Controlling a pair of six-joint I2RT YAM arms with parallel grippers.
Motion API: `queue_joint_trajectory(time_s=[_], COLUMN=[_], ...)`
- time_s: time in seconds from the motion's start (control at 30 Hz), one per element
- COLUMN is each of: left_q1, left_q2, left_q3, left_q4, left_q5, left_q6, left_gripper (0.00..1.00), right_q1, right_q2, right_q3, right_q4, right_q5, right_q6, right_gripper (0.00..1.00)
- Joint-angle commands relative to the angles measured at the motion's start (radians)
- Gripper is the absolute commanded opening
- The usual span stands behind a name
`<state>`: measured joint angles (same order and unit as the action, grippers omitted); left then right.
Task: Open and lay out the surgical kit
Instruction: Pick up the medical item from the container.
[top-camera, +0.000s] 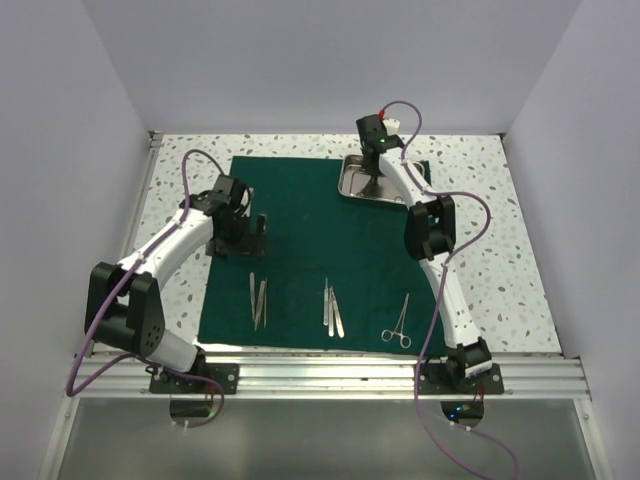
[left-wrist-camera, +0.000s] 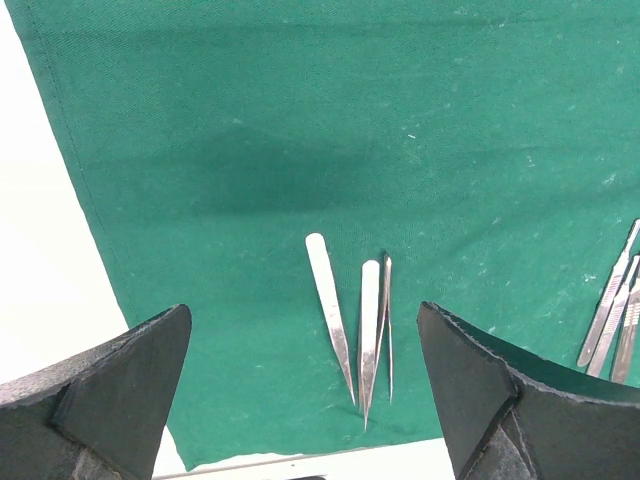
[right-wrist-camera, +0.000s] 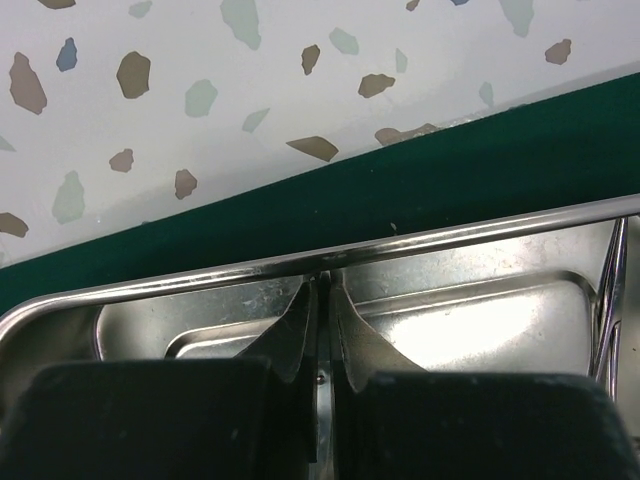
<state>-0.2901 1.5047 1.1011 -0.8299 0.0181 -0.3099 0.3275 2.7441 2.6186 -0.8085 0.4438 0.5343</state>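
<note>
Seen from above, a white table (top-camera: 520, 260) flecked with coloured speckles stands inside plain pale walls (top-camera: 60, 120). A dark green cloth (top-camera: 300, 220) lies flat across the middle of the table.

At the left, the left gripper (top-camera: 245, 236) hangs over the cloth's left part. Its jaws are spread wide and hold nothing. Just nearer the arm bases lie the tweezers (top-camera: 258, 299), their long axis running near to far. The left wrist view shows more: they are three slim silver pieces side by side, with rounded ends away and sharp points toward the cloth's near edge.

Further right, in the middle, lies a second group of slim instruments (top-camera: 332, 308) on the same near-to-far line. Right of those are the ring-handled forceps (top-camera: 398, 322), with the rings nearest the bases and the tips pointing away, tilted slightly right.

At the cloth's far right corner sits the shiny steel tray (top-camera: 372, 180), its long side running left to right. The right gripper (top-camera: 372, 186) reaches down into it. The right wrist view alone shows its fingers (right-wrist-camera: 290, 325) pressed together just inside the tray's rim. Whether anything thin is pinched between them cannot be told. That view also shows a slim tool (right-wrist-camera: 610, 300) lying along the tray's right side.
</note>
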Motion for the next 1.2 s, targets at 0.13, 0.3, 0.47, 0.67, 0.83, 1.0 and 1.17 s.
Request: queue_joint_trajectory(time_s=[0.13,0.3,0.47,0.67,0.83,1.0,1.17], left_q1=[0.009,0.009,0.009,0.009,0.009,0.008,0.008], left_q2=[-0.023,-0.026,-0.026,-0.034,-0.046,-0.055,-0.060], left_q3=[0.006,0.002,0.014,0.028,0.032,0.025,0.028], left_q4=[0.028,0.034,0.034,0.028,0.020,0.021,0.021], left_q5=[0.019,0.020,0.016,0.011,0.006,0.016,0.022], left_q6=[0.023,0.025,0.025,0.026,0.026,0.026,0.026], left_gripper=[1.00,1.00,0.99,0.99,0.99,0.99,0.99], right_q1=[0.007,0.008,0.008,0.008,0.008,0.008,0.007], right_q2=[0.014,-0.130,-0.266,-0.342,-0.435,-0.486,-0.584], right_q3=[-0.100,-0.201,-0.258,-0.290,-0.357,-0.368,-0.396], right_q4=[-0.170,-0.092,-0.020,0.003,0.052,0.057,0.019], right_q5=[0.001,0.065,0.102,0.122,0.142,0.168,0.171], right_q6=[-0.022,-0.040,-0.065,-0.076,-0.079,-0.100,-0.117], right_gripper=[0.00,0.00,0.00,0.00,0.00,0.00,0.00])
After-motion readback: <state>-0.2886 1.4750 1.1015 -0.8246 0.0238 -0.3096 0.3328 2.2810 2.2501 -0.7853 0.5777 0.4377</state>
